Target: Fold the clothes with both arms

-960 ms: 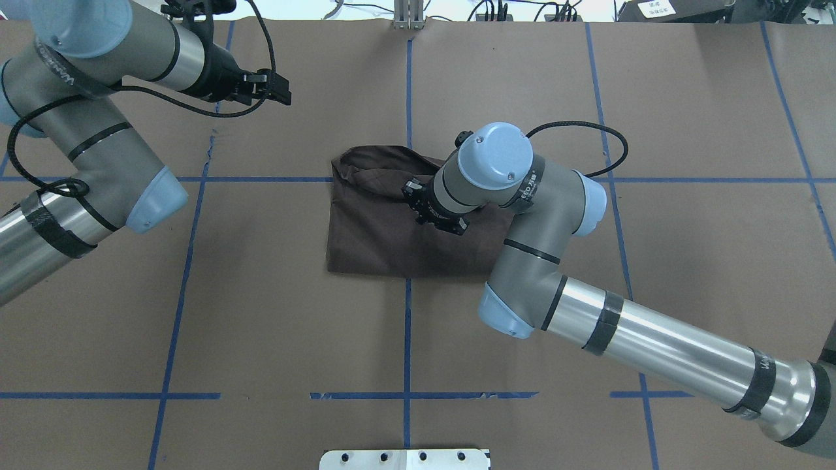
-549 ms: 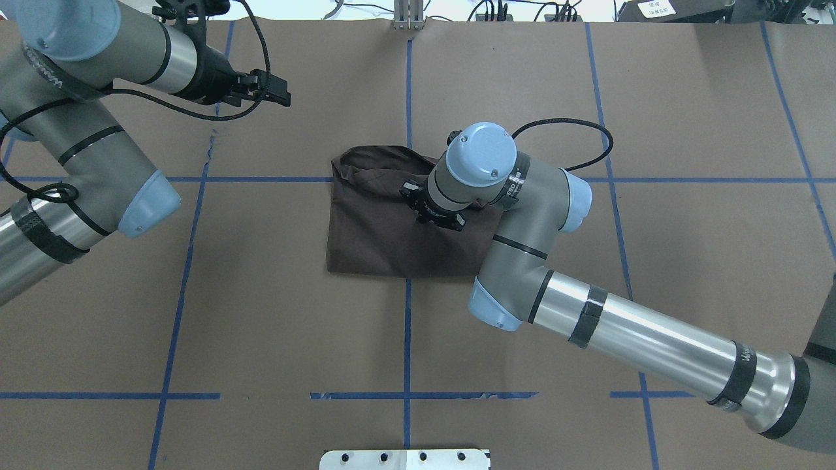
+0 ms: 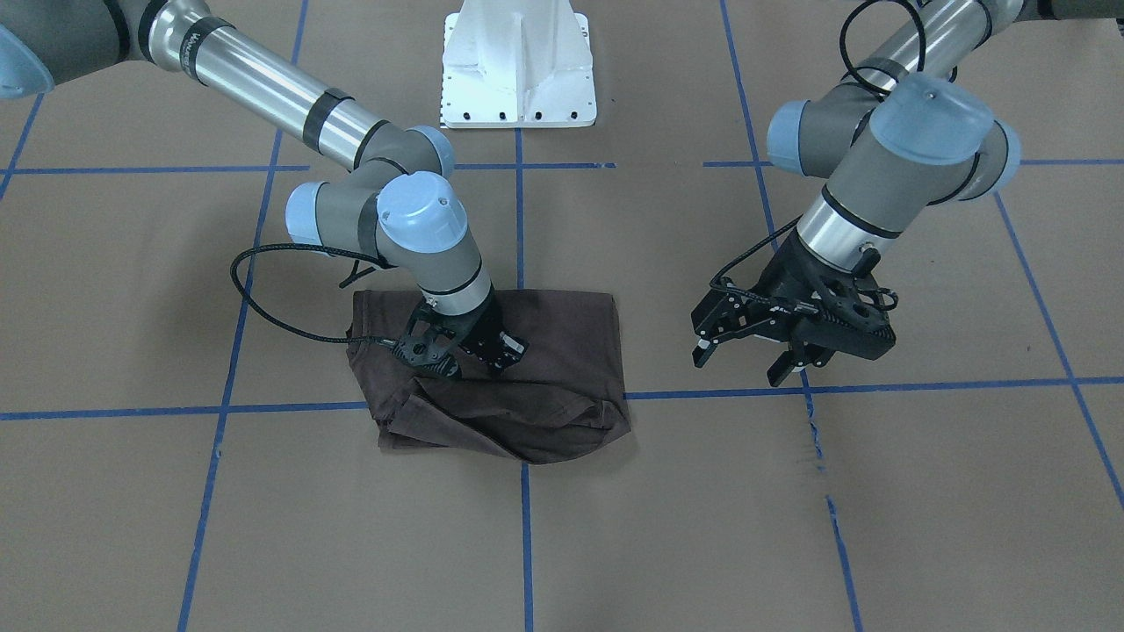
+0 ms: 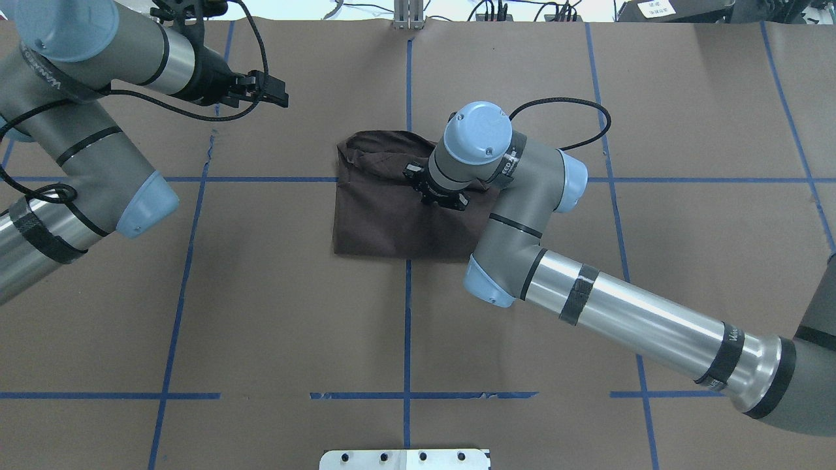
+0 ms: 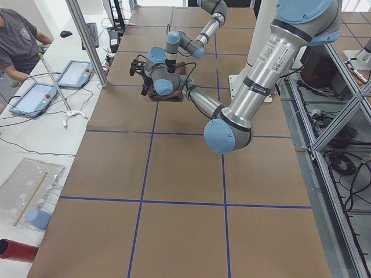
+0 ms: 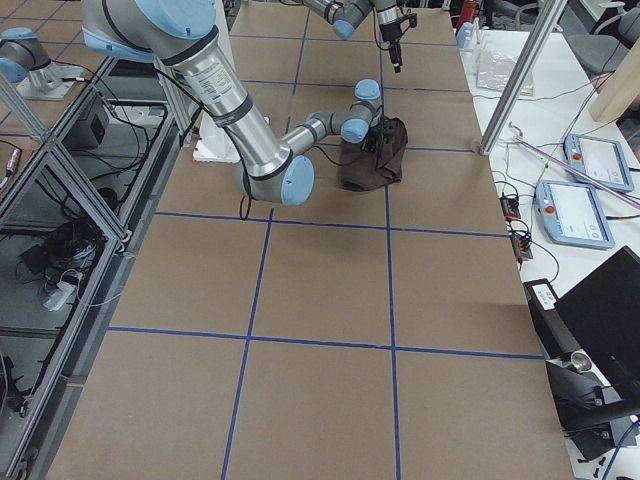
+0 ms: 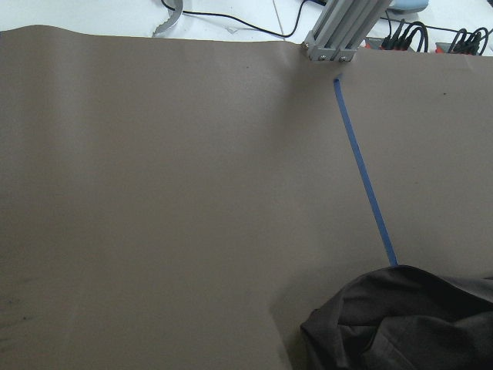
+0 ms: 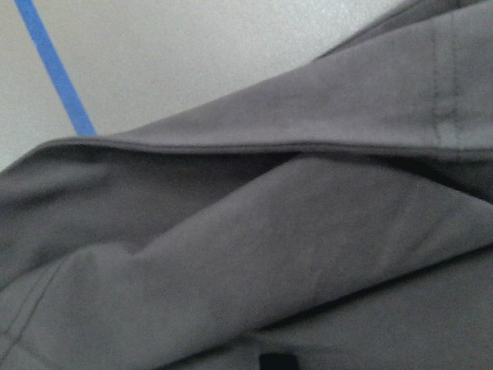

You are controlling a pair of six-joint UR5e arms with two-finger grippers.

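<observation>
At the far left of the overhead view, hanging above bare counter [image 4: 261, 294] and well apart from the cloth: the left arm [image 4: 98, 49], jaws spread and holding nothing, barely drifted from a second ago. In the middle, lying across the blue tape line [image 4: 261, 179]: the shirt [image 4: 379, 222], already folded down to a rough rectangle, flat along the near edge, bunched into a loose roll along the far edge. Slid away from the robot as a whole since a second ago, near edge and far edge alike, with the shape hardly altered. To the right, reaching in from the near right corner: the right arm [image 4: 516, 189], wrist pushed forward by about the same amount, jaws planted down into the upper layers near the shirt's middle. Cannot tell whether clenched on a fold or only pressing, tips being buried in cloth. Reads as a drag or reposition rather than a new fold. Likely near the end of the task, with the lumpy far edge still wanting to be smoothed or tucked.
</observation>
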